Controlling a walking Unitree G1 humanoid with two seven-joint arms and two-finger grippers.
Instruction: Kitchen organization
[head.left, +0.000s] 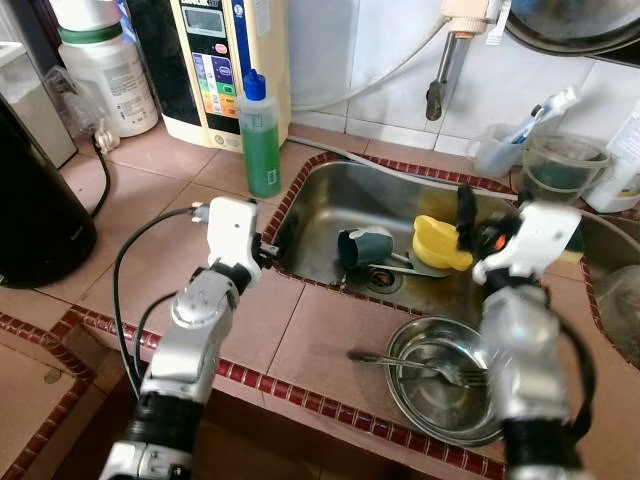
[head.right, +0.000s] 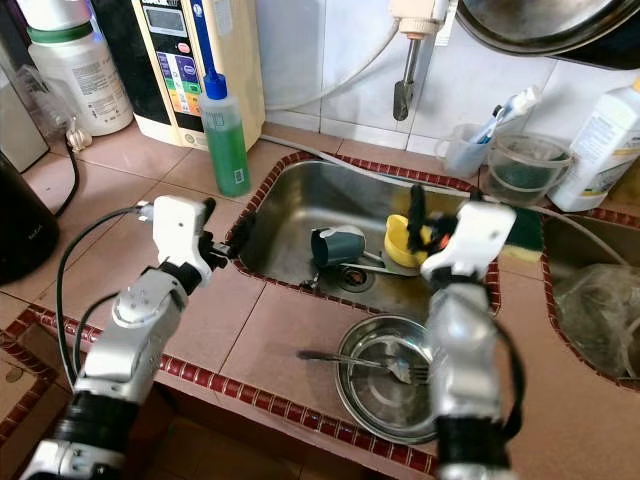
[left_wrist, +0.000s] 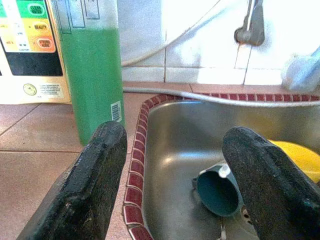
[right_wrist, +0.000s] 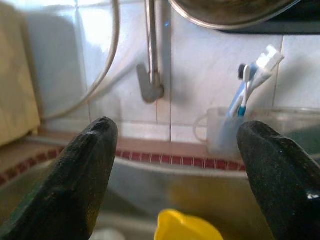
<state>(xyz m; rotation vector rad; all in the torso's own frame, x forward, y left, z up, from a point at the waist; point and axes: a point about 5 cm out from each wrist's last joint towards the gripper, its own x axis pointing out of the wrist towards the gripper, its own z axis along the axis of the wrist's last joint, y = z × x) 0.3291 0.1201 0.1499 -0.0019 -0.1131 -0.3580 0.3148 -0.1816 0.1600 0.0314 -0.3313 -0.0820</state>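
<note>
Left eye view: teal cup (head.left: 364, 247) sideways, mouth forward-left.

A home kitchen: a steel sink (head.left: 340, 190) set in a tiled counter (head.left: 180, 200), tap (head.left: 440, 90) above it, soap bottle (head.left: 260, 140) beside it.

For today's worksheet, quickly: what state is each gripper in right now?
Left gripper: jaws open, holding nothing, at the sink edge.
Right gripper: jaws open, holding nothing, above the yellow cup.
</note>
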